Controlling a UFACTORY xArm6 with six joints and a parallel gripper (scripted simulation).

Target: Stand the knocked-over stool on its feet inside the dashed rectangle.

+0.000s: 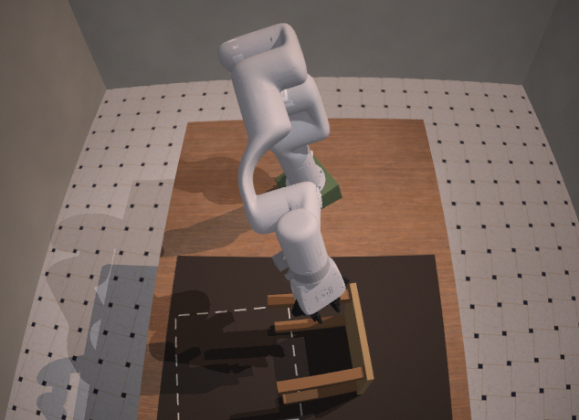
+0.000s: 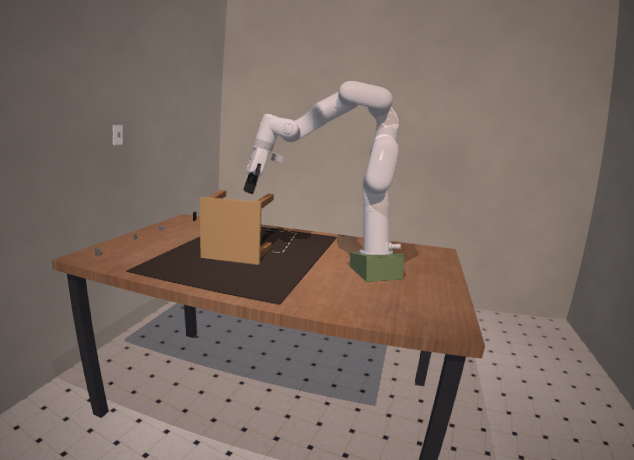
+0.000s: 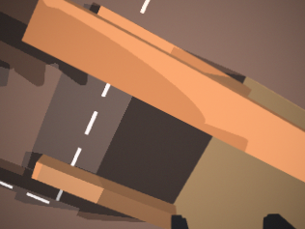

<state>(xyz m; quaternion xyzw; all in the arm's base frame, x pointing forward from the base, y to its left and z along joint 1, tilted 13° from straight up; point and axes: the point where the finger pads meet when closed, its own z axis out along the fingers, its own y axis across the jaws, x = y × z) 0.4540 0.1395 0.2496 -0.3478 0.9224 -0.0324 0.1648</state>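
Evidently | one toppled stool [image 1: 359, 331] [image 2: 230, 230] | four legs | one gripper [image 1: 329, 311] [image 2: 249, 183] [image 3: 224, 222], jaws parted

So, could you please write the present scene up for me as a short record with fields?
stool: on its side, seat board upright
legs: four, pointing sideways from the seat toward the dashed side
dashed rectangle: marked on the dark mat; leg ends reach over one side, seat outside
gripper: fingers partly open, above the stool, holding nothing
arm base: on a green block on the wooden table
task state: stool not yet standing
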